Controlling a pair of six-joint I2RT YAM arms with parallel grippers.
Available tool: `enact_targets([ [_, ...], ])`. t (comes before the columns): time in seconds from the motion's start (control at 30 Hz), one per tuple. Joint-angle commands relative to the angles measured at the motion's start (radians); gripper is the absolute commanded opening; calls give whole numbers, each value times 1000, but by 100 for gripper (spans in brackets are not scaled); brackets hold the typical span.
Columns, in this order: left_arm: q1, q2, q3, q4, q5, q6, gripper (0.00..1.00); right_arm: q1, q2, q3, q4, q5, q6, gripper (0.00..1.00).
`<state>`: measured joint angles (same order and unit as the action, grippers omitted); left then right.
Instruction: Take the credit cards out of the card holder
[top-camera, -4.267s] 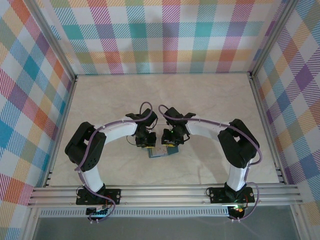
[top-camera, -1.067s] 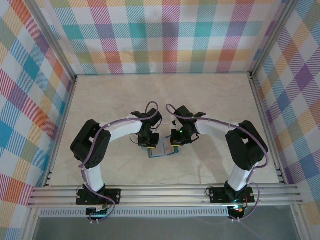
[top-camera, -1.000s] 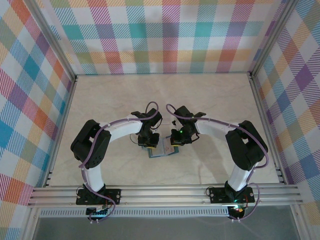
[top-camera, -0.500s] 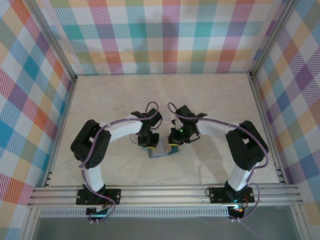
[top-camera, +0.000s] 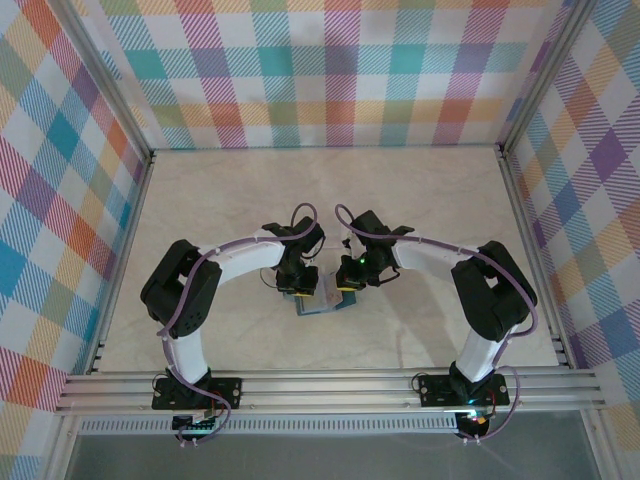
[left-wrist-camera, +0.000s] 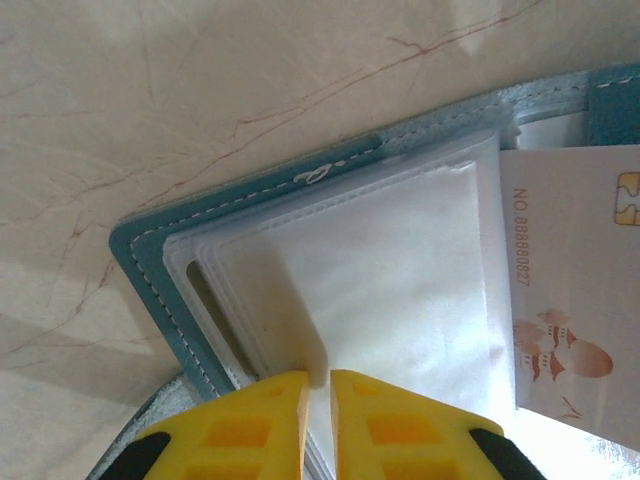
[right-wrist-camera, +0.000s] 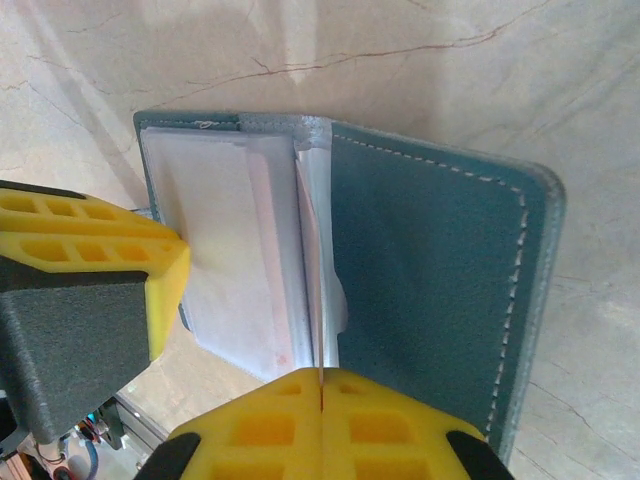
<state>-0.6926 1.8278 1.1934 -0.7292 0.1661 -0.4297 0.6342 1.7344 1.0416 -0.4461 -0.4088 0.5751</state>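
Note:
The teal card holder (top-camera: 322, 306) lies open on the table between both arms. In the left wrist view its teal edge (left-wrist-camera: 150, 270) frames a stack of white plastic sleeves (left-wrist-camera: 380, 270). My left gripper (left-wrist-camera: 319, 385) pinches the near edge of that sleeve stack, its jaws a narrow slit apart. A whitish credit card (left-wrist-camera: 570, 260) with a printed number and a gold chip sticks out to the right. My right gripper (right-wrist-camera: 322, 385) is shut on a thin card (right-wrist-camera: 321, 340) seen edge-on, standing up beside the holder's teal flap (right-wrist-camera: 430, 250). From above, the left gripper (top-camera: 297, 292) and the right gripper (top-camera: 346, 290) face each other over the holder.
The marbled beige table (top-camera: 320, 190) stretches back to plaid walls. An aluminium rail (top-camera: 320, 385) runs along the near edge. A yellow finger (right-wrist-camera: 90, 260) of the left gripper sits close at the left in the right wrist view.
The right gripper has shifted slightly left and back, and the white leaf between the grippers stands more upright. The left arm has stayed in place.

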Motion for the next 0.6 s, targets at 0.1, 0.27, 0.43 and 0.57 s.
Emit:
enact_targets([
  [0.1,-7,-78,-23,-42,-64,-20,17,-2,-45,16,-63,54,-28,2],
  [0.27,-3,-131,-29,-50,-106,-33,17,-2,-71,36,-91,62,-54,2],
  [0.43,22,-176,-63,-27,-98,-51,17,-2,-81,81,-146,77,-126,2],
  [0.57,50,-211,-95,-12,-83,-58,17,-2,-84,137,-188,66,-264,3],
])
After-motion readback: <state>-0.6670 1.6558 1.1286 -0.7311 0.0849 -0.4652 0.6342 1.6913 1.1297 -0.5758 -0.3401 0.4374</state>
